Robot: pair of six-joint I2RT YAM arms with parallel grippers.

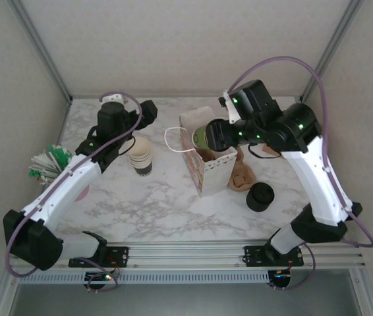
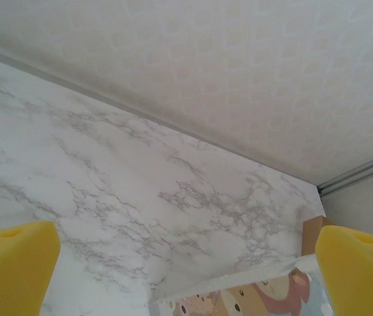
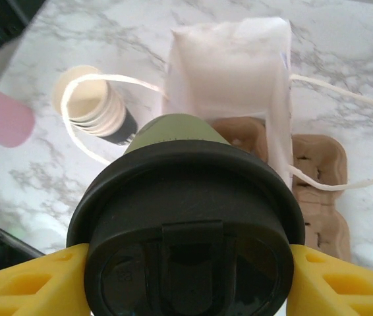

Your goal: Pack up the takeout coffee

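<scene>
Above bag (image 3: 229,66), right tool (image 3: 186,284) grips coffee (image 3: 185,197); left tool (image 2: 186,270) open; tray (image 3: 319,197), seemingly cardboard, beside.

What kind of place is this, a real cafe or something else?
Likely a robot test booth staged as a coffee-packing station, not a cafe: plain panel walls enclose a marble-patterned table holding a stack of paper cups, a printed paper bag and a cardboard cup carrier.

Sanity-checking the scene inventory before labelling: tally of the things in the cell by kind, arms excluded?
Lidded coffee cup: 1
Stack of lidless cups: 1
Stack of lids: 1
Paper bag: 1
Cardboard carrier: 1
Bundle of packets: 1
Pink object: 1
Total: 7
</scene>
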